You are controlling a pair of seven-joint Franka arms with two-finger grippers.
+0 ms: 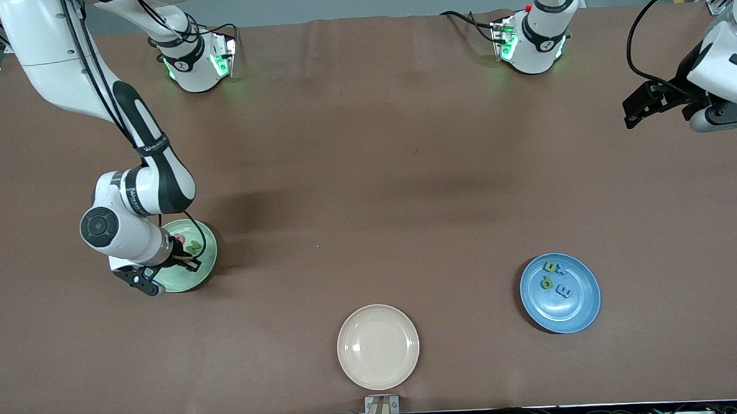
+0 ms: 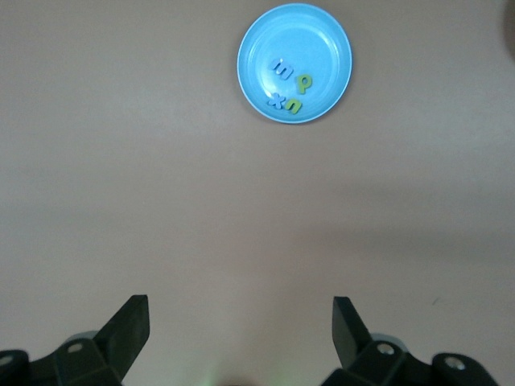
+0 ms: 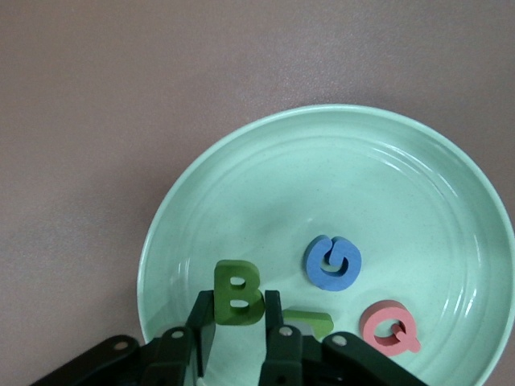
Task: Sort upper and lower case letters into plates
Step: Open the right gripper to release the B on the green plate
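My right gripper (image 1: 187,260) is low over the mint green plate (image 1: 212,251), opening around a green letter B (image 3: 237,293) that stands upright between its fingers (image 3: 239,322). In that plate (image 3: 201,173) lie a blue G (image 3: 334,262), a pinkish red Q (image 3: 389,327) and another green letter (image 3: 310,322), partly hidden by a finger. The blue plate (image 1: 560,317) holds a blue m (image 2: 283,68), a green p (image 2: 303,82), a blue x (image 2: 276,101) and a green n (image 2: 294,105). My left gripper (image 1: 635,111) waits open and empty, high over the left arm's end of the table, and also shows in the left wrist view (image 2: 241,322).
A beige cream plate (image 1: 378,346) sits empty near the table's front edge, between the two other plates. The brown table top (image 1: 367,170) is bare between the plates and the arm bases.
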